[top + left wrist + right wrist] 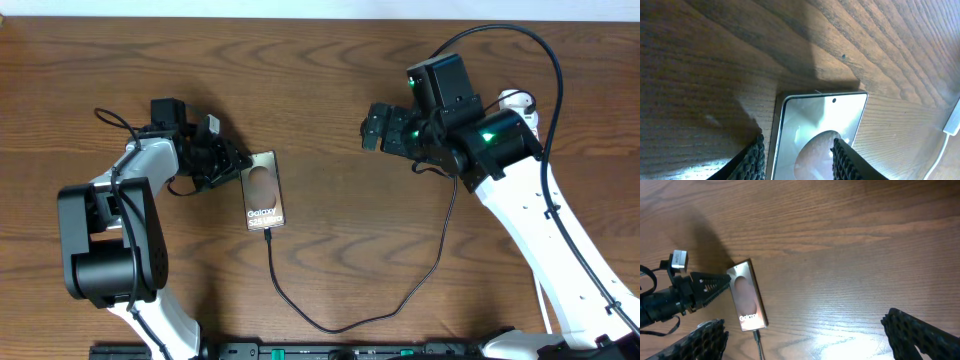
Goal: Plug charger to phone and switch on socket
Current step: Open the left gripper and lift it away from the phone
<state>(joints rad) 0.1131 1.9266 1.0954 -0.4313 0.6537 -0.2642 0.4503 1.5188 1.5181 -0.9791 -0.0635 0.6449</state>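
Left gripper point(797, 145): jaws partly apart. The ribbed black fingers point(754, 160) straddle the near corner of the phone point(264, 192). One finger sits just outside the phone's long edge and the other over its glossy face. Cannot tell whether either pad touches the phone. Nothing is lifted and the phone lies flat.

Right gripper point(378, 128): jaws wide apart, holding nothing, with bare wood between the pads. It is well apart from the phone, which lies off toward the left gripper.

Phone: just ahead of the left fingertips, white "Galaxy" lettering and a round brownish mark face up. The charger point(335, 330) meets the short edge farthest from the left gripper. Its plug point(756, 336) is at the port there and looks seated, but the joint is too small to confirm.

Hidden or unclear:
- From the phone the cable loops away, then rises toward the right gripper's side. Its far end goes under the right arm point(520, 200) and out of sight.
- The left wrist view crops the phone's lower half.
- A white piece point(952, 120) with a thin white cord shows at that view's edge. Cannot identify it.

Surface: dark brown wood-grain table point(340, 60), with glare beside the right pads. A pale strip point(300, 8) runs along the far edge in the overhead view.
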